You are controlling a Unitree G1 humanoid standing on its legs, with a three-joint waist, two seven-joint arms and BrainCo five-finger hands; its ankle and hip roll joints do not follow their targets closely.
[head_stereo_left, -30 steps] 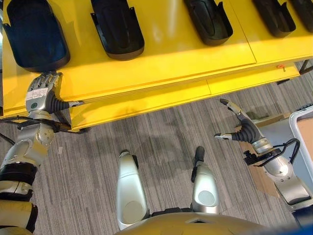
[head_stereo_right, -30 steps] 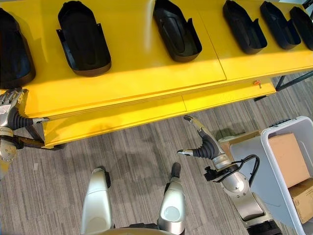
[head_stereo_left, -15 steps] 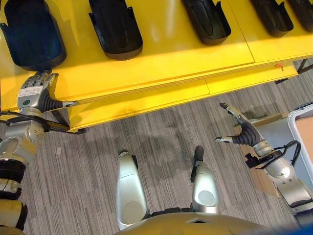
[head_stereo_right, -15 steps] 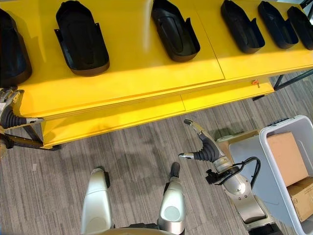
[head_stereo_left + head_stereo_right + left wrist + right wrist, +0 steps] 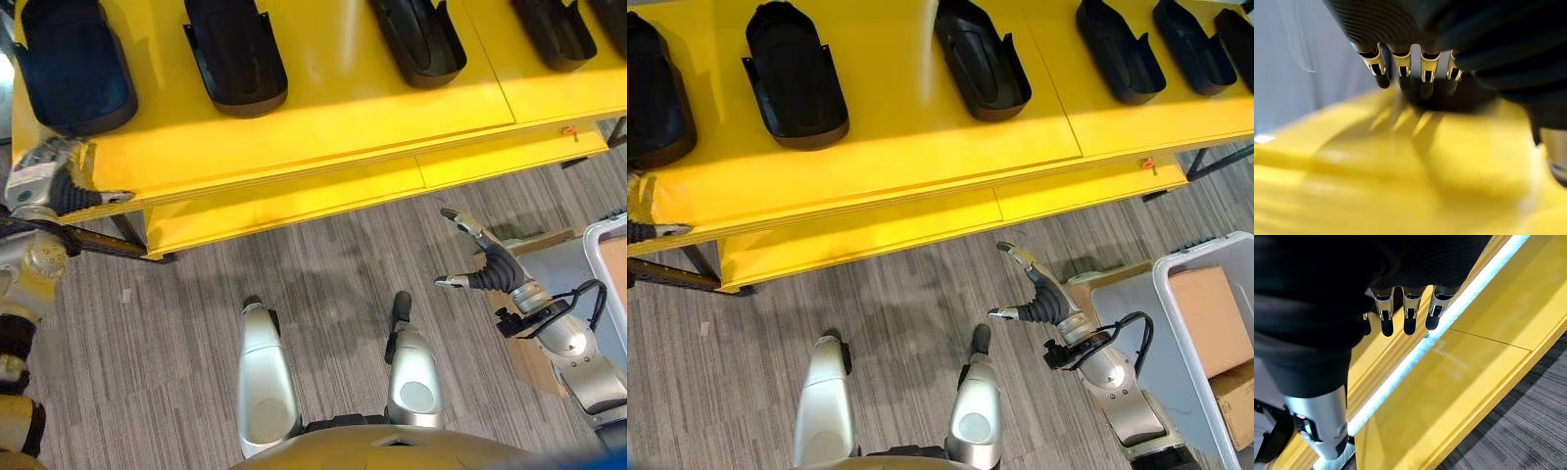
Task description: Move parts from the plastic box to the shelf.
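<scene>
Several black moulded parts lie in a row on the yellow shelf (image 5: 323, 108), among them a leftmost part (image 5: 69, 59), a second part (image 5: 235, 54) and a third part (image 5: 982, 59). My left hand (image 5: 41, 184) is at the shelf's left front corner, just in front of the leftmost part, with its fingers (image 5: 1420, 73) straight and holding nothing. My right hand (image 5: 482, 264) hangs over the floor in front of the shelf's lower board (image 5: 1459, 377), open and empty. The plastic box (image 5: 1203, 251) stands on the floor at the far right.
Brown cardboard boxes (image 5: 1210, 318) sit inside the plastic box. A flat piece of cardboard lies on the floor beside it. A dark frame bar (image 5: 118, 245) runs under the shelf's left end. Striped grey carpet covers the floor.
My left hand has slid to the left along the shelf's front corner, still close to the leftmost part. The right hand has barely moved.
</scene>
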